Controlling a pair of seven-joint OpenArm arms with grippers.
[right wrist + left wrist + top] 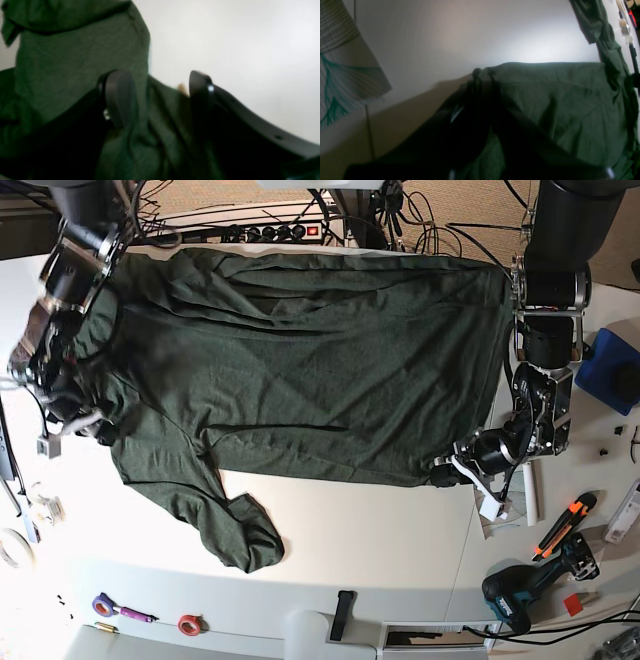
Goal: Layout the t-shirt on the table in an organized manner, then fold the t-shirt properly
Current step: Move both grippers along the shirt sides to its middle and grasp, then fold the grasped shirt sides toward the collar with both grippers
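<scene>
Limp, light t-shirt point(300, 370) is spread over the table point(380, 540) (sleeve bunched at seven o'clock) and is judged best held at corners: the four-o'clock hem is clamped by the left gripper point(482, 72), while the right gripper point(158, 97) is held apart around nine-o'clock fabric.

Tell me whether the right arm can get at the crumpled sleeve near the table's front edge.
Probably yes. The right gripper sits open at the side of the t-shirt nearest that sleeve, and only bare table and flat cloth lie between.
</scene>
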